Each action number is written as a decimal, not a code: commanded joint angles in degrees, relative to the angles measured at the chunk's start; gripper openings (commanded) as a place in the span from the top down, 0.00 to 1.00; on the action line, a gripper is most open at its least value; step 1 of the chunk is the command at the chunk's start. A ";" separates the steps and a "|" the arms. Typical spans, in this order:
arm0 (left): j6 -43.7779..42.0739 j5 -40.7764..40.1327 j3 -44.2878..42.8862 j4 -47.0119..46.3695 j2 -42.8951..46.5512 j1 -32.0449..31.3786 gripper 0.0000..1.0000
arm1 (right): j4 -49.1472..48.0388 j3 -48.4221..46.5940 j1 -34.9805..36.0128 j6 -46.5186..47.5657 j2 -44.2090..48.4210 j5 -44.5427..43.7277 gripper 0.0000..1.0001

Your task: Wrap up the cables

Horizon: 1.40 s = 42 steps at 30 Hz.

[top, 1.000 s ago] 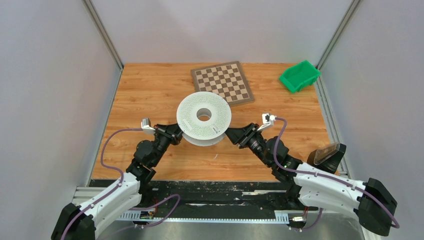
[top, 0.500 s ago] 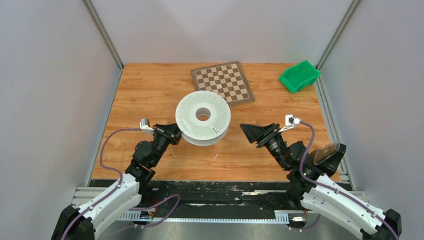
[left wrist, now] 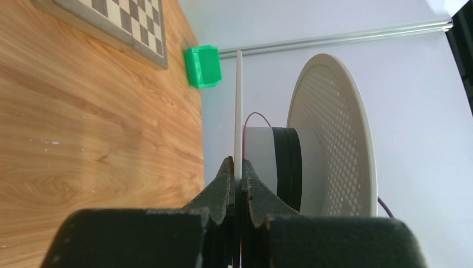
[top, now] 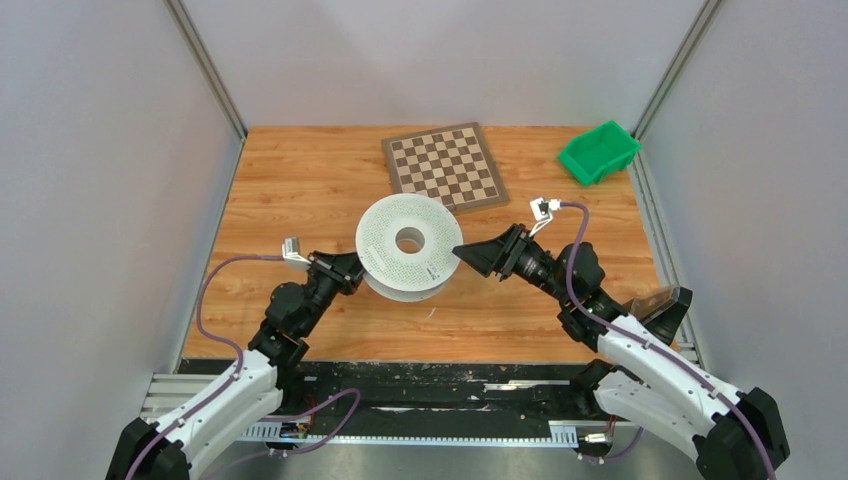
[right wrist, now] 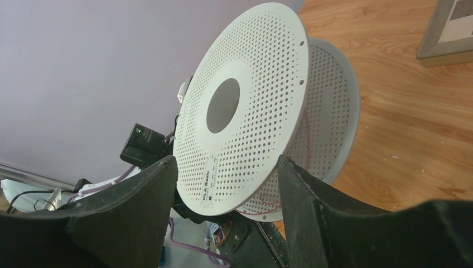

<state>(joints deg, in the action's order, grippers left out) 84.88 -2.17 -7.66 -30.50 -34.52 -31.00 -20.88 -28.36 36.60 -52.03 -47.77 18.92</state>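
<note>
Perforated white plastic spool (top: 390, 262) (2 round flanges (right wrist: 262, 84)), woodgrain table (top: 300, 180)

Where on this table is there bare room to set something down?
Widest bare wood: the far left corner, left of the chessboard and beyond the left gripper. Also the near strip between the spool and the table edge. Crowded: the middle, left gripper clamping the spool, right gripper open beside it.

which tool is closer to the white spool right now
Left. The left tool is clamped on a flange rim of the white spool, so it touches it. The right tool stands open just off the spool's right edge, not gripping it.
</note>
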 commanded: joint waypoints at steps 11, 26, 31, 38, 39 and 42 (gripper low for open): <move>0.03 2.37 -0.01 -5.82 1.69 -0.65 1.00 | 0.26 0.38 -0.66 -5.59 -0.28 -1.94 0.35; 0.32 2.36 -0.39 -6.28 0.90 -0.68 1.00 | -7.32 2.08 -1.69 -8.11 -2.92 2.23 0.39; 0.55 2.35 0.08 -5.52 1.16 -0.60 1.00 | -17.38 6.54 -2.57 -14.08 -3.01 2.31 0.60; 0.57 3.22 0.58 -6.60 1.27 -0.69 1.00 | -25.09 10.11 -3.98 -19.98 -5.24 2.75 0.61; 0.62 3.36 0.66 -6.77 1.18 -0.65 1.00 | -25.49 10.12 -3.95 -20.22 -5.70 3.00 0.61; 0.95 4.07 0.64 -7.01 0.82 -0.57 1.00 | -28.91 10.60 -3.97 -22.21 -7.64 3.73 0.66</move>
<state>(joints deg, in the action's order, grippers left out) 84.53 1.08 -6.70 -30.70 -34.17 -31.48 -40.69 -18.00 32.84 -70.00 -53.65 21.12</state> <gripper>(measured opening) 0.026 0.388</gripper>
